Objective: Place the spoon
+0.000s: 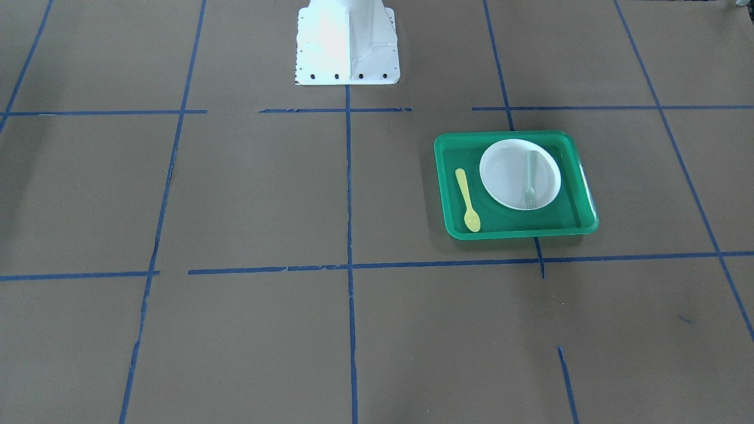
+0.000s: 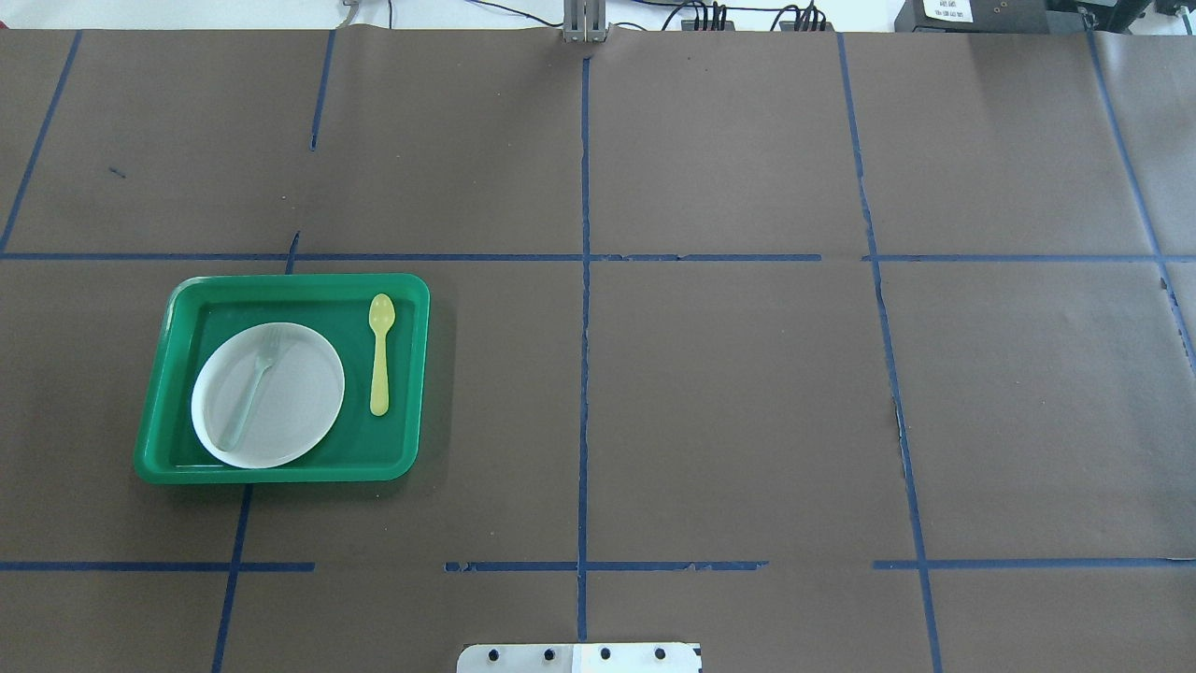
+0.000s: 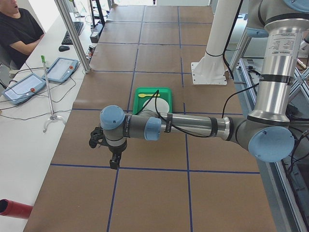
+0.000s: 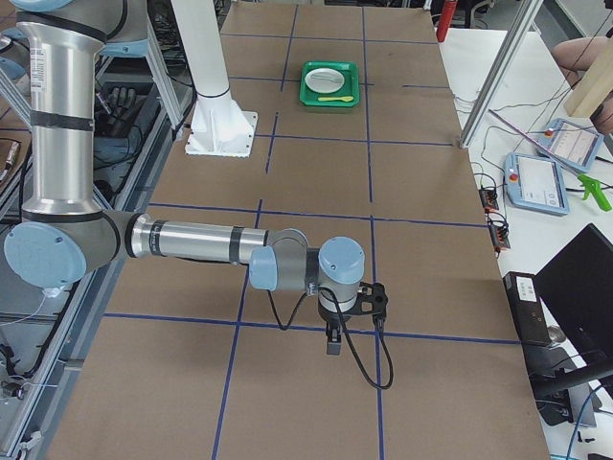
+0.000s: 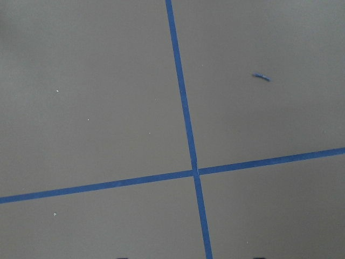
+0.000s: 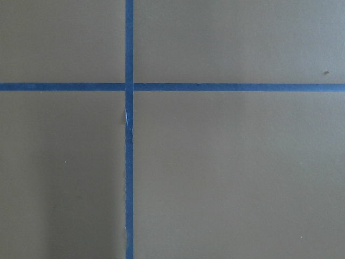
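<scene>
The small yellow spoon (image 1: 468, 200) lies flat on the floor of the green tray (image 1: 583, 194), beside the white plate (image 1: 500, 174). It also shows in the overhead view (image 2: 379, 355), right of the plate (image 2: 299, 397), with its bowl toward the far side. My left gripper (image 3: 114, 163) hangs over bare table, well clear of the tray (image 3: 140, 91). My right gripper (image 4: 332, 343) hangs over the other end of the table, far from the tray (image 4: 308, 84). Both show only in the side views; the left one is open, but I cannot tell whether the right one is open or shut.
A pale grey-green fork (image 2: 250, 393) lies on the plate. The robot's white base (image 1: 347, 44) stands at the table's robot side. Blue tape lines cross the brown table cover (image 2: 729, 402). Tablets and an operator are beyond the table's edge (image 3: 29, 82).
</scene>
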Robot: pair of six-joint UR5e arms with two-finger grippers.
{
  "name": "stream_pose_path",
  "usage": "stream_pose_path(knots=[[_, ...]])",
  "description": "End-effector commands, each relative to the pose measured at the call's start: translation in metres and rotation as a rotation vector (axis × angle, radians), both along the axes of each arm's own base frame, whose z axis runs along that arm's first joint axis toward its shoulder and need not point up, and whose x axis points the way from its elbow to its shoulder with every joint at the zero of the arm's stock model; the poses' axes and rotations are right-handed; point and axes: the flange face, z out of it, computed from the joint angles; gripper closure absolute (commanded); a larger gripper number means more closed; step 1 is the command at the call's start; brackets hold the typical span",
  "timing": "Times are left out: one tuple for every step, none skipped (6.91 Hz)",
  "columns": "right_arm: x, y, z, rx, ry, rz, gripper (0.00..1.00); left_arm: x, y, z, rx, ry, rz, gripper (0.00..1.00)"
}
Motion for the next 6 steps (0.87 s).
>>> stream_pose_path(knots=[[0.000,0.001,0.000,0.000,0.000,0.000,0.00,0.001,0.020,0.016,-0.030,0.003,0.000,0.00],[0.000,0.000,-0.001,0.001,0.000,0.000,0.00,0.001,0.060,0.016,-0.033,0.003,-0.001,0.00],[0.000,0.000,-0.001,0.001,0.000,0.000,0.00,0.002,0.076,0.012,-0.028,0.002,-0.001,0.00],[0.000,0.001,0.001,-0.002,0.000,0.000,0.00,0.001,0.077,0.019,-0.033,-0.002,0.003,0.00],[0.000,0.000,-0.001,0.001,0.001,0.000,0.00,0.001,0.077,0.019,-0.034,-0.004,0.001,0.00],[0.000,0.001,0.001,-0.002,0.000,0.000,0.00,0.001,0.076,0.018,-0.031,-0.006,0.002,0.00]])
